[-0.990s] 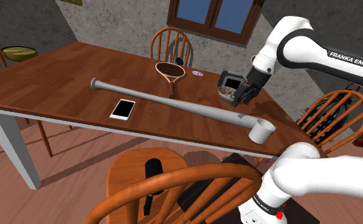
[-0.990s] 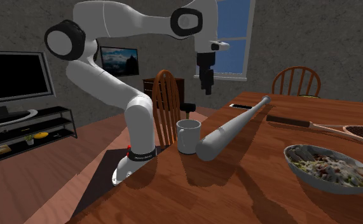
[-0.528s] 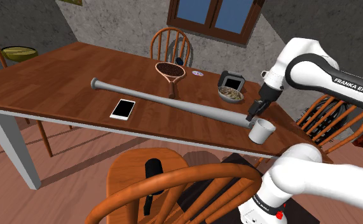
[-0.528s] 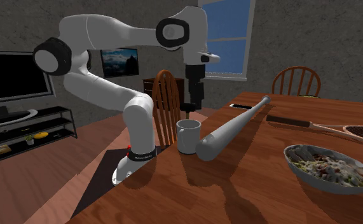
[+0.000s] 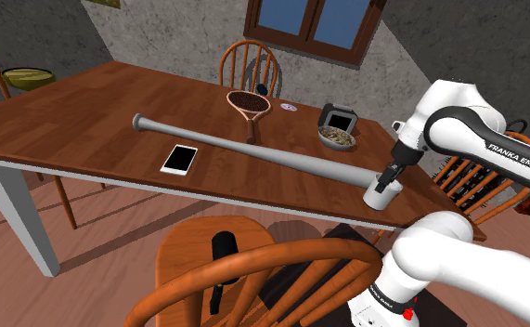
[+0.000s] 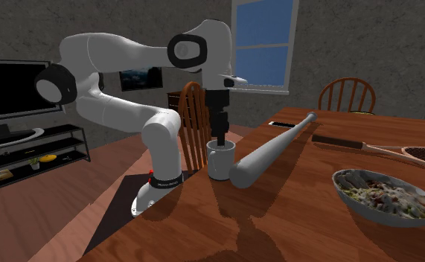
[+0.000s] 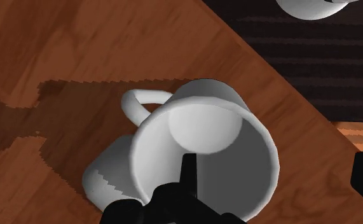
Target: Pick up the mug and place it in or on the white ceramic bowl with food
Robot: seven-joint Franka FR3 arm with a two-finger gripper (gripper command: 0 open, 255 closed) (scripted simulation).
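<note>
A white mug [image 5: 381, 192] [image 6: 219, 160] stands upright near the table's corner, touching the thick end of a grey bat [image 5: 253, 149]. My black gripper [image 5: 386, 178] [image 6: 219, 140] has come down onto it, open. In the wrist view [image 7: 275, 172] one finger reaches inside the mug [image 7: 205, 146] and the other stands outside its wall, opposite the handle side; neither presses the wall. The white bowl with food [image 5: 336, 137] [image 6: 385, 197] sits further along the table, apart from the gripper.
The bat [image 6: 270, 149] lies across the wooden table [image 5: 86, 121], with a racket [image 5: 249, 104], a white phone [image 5: 179, 159] and a black box [image 5: 337, 118] behind the bowl. Wooden chairs [image 5: 253, 269] ring the table. The table edge runs close beside the mug.
The arm has come down from high above the table to the mug, so the open fingers now straddle the mug's rim. The mug has not moved.
</note>
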